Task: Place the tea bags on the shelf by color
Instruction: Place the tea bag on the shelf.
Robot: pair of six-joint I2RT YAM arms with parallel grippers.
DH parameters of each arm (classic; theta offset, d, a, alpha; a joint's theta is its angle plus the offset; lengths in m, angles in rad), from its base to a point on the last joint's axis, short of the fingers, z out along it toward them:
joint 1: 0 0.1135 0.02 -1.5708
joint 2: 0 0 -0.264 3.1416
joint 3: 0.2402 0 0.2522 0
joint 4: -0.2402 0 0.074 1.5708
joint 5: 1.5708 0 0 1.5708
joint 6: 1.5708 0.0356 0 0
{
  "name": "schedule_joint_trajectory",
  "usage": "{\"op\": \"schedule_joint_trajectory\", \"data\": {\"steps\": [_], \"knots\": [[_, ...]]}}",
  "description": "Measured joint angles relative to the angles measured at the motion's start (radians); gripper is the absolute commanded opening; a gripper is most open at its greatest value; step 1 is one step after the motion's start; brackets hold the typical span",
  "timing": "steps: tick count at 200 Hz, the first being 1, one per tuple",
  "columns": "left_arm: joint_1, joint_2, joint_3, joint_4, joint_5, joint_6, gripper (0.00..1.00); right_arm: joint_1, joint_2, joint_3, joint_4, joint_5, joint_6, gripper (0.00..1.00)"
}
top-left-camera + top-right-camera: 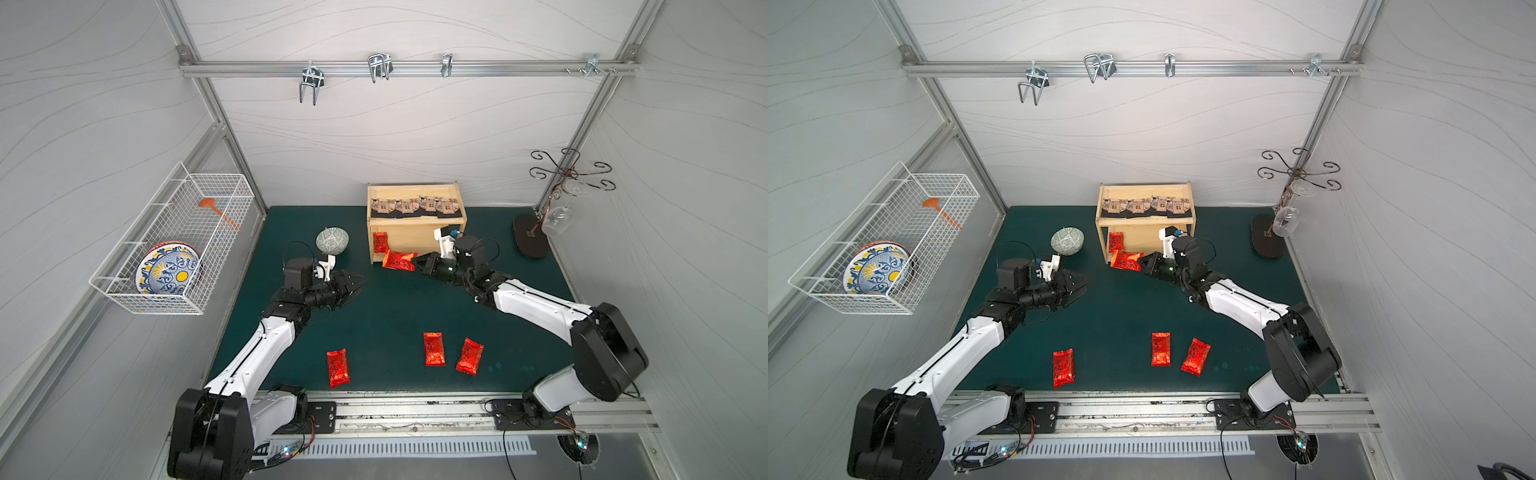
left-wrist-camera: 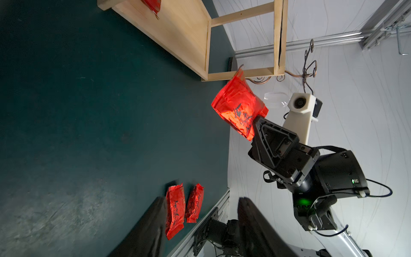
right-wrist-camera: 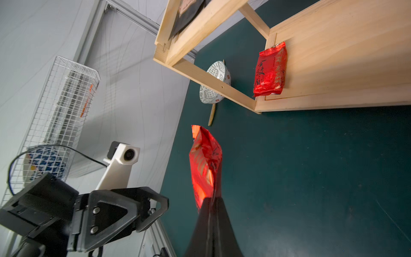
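While your right gripper [image 1: 415,262] is pressed together on one short end of a red sachet [image 1: 399,261], that packet hangs clear of the green mat [image 1: 395,307], just in front of the shelf [image 1: 415,224]. Its long axis runs straight on from the fingers, and its free end points toward the shelf's front corner post on the left arm's side. In the left wrist view that free end [image 2: 239,73] overlaps the front corner post on the right arm's side; you cannot tell from it whether they touch. In the right wrist view the sachet [image 3: 205,162] is seen almost edge-on, with a gap to the shelf.

Your left gripper [image 1: 355,289] stands spread and holds nothing, above the mat, well apart from the shelf and aimed toward the middle of the table.

On the lower tier you have one red sachet [image 1: 380,242] at the left-arm end, long axis running front to back. On the top tier, four beige-brown packets [image 1: 415,205] sit in a row, side by side.

Near the front edge of the mat lie three more: a lone sachet [image 1: 338,368] and an upright sachet [image 1: 434,349], both lengthwise front to back, and a tilted sachet [image 1: 469,356], slanted, just beside the upright one.
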Motion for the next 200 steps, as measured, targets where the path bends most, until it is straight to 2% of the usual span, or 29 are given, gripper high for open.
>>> {"op": "schedule_joint_trajectory", "data": {"steps": [40, 58, 72, 98, 124, 144, 200], "knots": [[0.006, -0.042, 0.003, -0.066, 0.002, 0.035, 0.54, 0.021, 0.053, -0.006, 0.008, 0.025, -0.111, 0.06], [0.010, -0.054, 0.003, -0.081, 0.005, 0.044, 0.54, 0.027, 0.060, -0.006, 0.009, 0.058, -0.145, 0.00], [0.013, -0.064, 0.003, -0.092, 0.007, 0.049, 0.54, 0.028, 0.067, -0.008, 0.023, 0.095, -0.132, 0.00], [0.013, -0.082, 0.003, -0.111, 0.007, 0.055, 0.53, 0.039, 0.091, -0.053, 0.117, 0.237, -0.020, 0.00], [0.017, -0.103, 0.003, -0.130, 0.005, 0.070, 0.53, 0.076, 0.124, -0.114, 0.198, 0.462, 0.148, 0.00], [0.017, -0.122, 0.003, -0.151, 0.003, 0.085, 0.52, 0.103, 0.166, -0.105, 0.212, 0.604, 0.261, 0.00], [0.009, -0.135, 0.003, -0.185, -0.002, 0.107, 0.49, 0.122, 0.339, 0.053, 0.243, 0.803, 0.489, 0.00]]}}
